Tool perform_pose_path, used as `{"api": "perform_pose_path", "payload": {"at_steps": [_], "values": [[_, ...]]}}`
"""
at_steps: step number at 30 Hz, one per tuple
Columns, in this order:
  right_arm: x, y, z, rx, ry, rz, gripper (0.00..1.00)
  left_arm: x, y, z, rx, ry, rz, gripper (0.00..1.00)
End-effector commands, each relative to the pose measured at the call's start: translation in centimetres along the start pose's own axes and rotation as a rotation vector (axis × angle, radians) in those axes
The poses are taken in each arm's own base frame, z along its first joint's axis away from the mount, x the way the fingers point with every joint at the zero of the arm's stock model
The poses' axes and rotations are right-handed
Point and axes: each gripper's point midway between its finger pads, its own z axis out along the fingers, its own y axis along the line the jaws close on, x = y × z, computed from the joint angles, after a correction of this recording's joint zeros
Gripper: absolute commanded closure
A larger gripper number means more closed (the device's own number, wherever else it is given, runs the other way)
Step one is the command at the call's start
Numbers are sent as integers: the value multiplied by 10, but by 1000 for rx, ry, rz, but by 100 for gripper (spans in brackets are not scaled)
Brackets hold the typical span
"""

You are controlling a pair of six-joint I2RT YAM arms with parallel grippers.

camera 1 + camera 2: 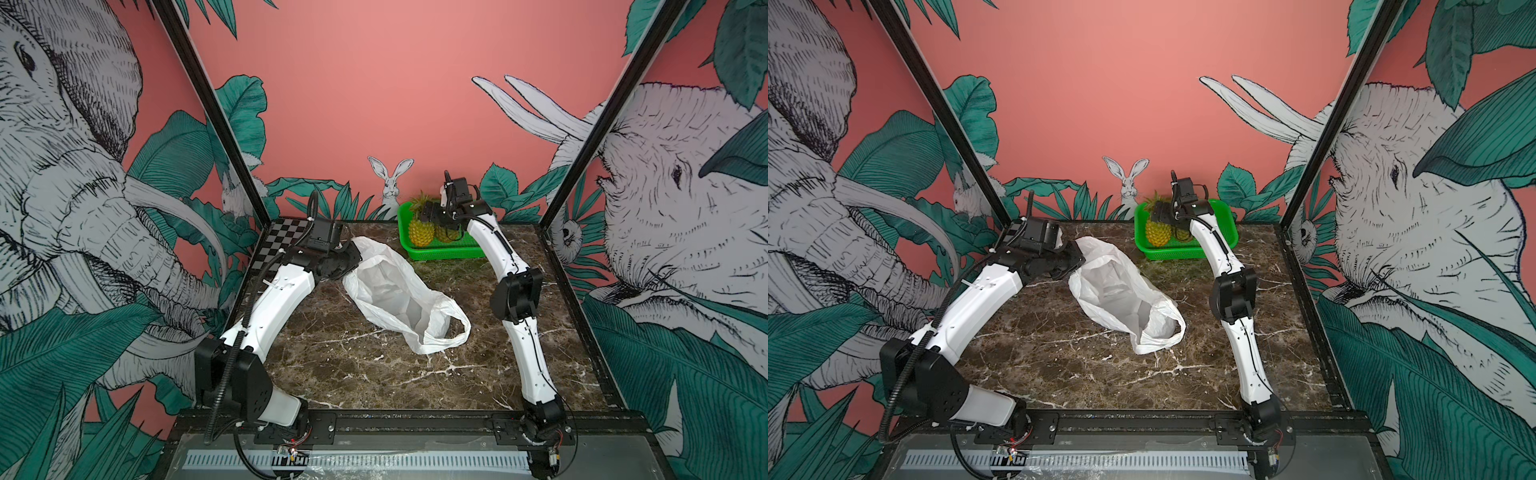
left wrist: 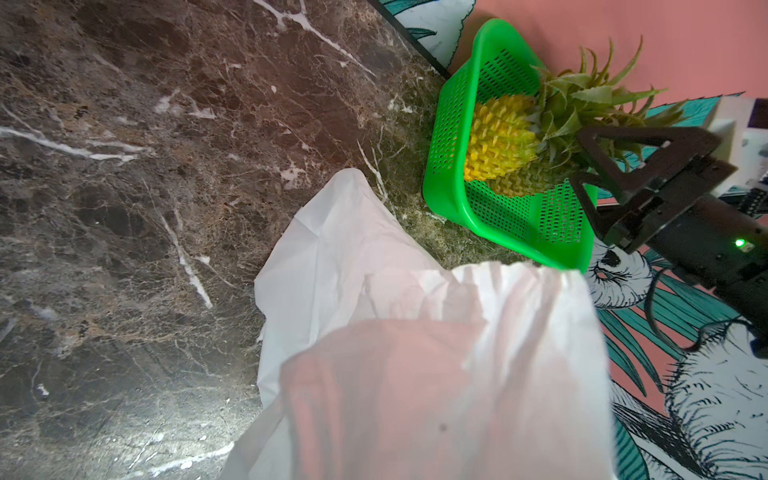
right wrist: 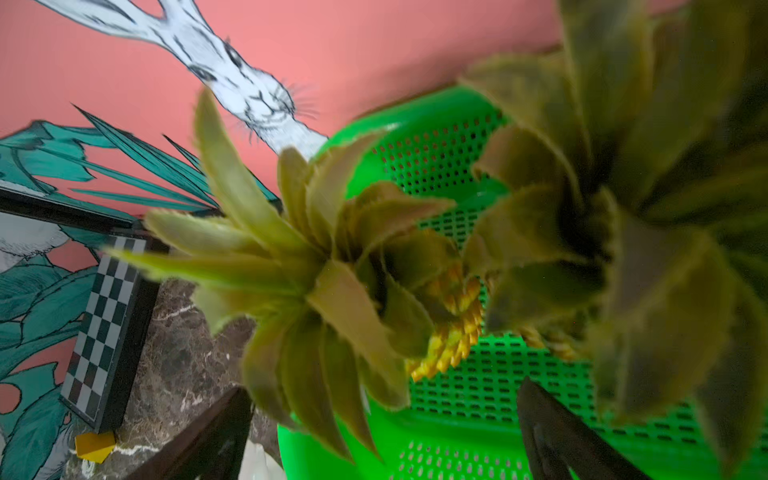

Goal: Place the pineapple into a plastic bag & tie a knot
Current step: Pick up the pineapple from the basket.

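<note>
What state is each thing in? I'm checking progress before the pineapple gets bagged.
Thin white plastic bag: lying open, empty, handles untied.
Two yellow-green pineapples: standing in basket.
Green perforated plastic basket: holds both pineapples.
Left tool: shut on bag's edge.
Right tool: open at a pineapple's crown.

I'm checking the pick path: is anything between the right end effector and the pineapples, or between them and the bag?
Nothing blocks the grab: the open right end effector hovers just over the pineapples' leaves. Toward the bag, only the basket's low wall and bare table lie between.
</note>
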Motion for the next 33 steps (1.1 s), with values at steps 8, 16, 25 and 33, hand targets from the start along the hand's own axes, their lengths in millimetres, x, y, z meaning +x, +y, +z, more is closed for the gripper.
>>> {"api": "perform_pose_path", "payload": {"at_steps": [8, 16, 25, 33], "values": [[-19, 11, 48, -48, -182, -73, 2, -2, 0, -7, -27, 19, -19, 100], [-9, -1, 83, 17, -236, -102, 4, 5, 4, -9, -51, 37, -18, 100], [-21, 10, 72, -16, -271, -117, 84, 3, 3, -14, -42, 20, -6, 100], [-39, 41, 29, -103, -269, -134, 100, -2, -4, -19, -11, -7, -1, 100]]}}
